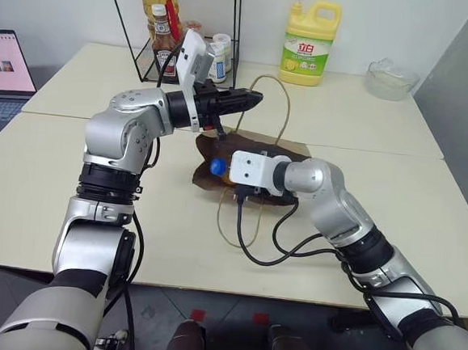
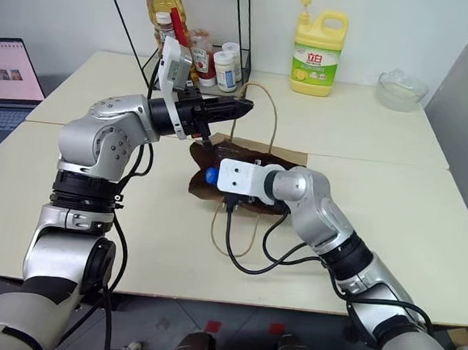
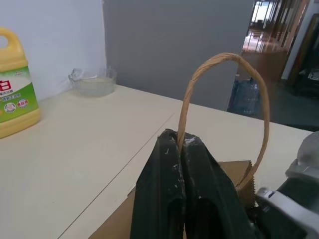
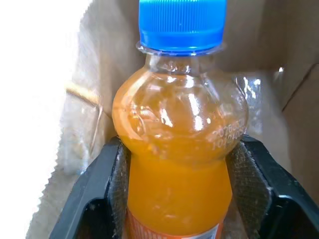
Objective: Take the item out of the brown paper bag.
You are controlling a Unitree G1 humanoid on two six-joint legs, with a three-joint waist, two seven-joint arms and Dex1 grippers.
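The right end effector [image 4: 174,199] is clamping the bottle [image 4: 179,149] between both fingers, at the mouth of the brown paper bag [image 1: 256,148] standing on the counter [image 1: 55,185]. The left end effector [image 3: 180,144] is pinching a bag handle [image 3: 224,62], fingers together.

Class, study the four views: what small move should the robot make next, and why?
Probably draw the right gripper further back, clear of the brown paper bag. Its fingers clasp the orange bottle, whose blue cap sits at the bag's mouth, while the shut left gripper pinches a handle.
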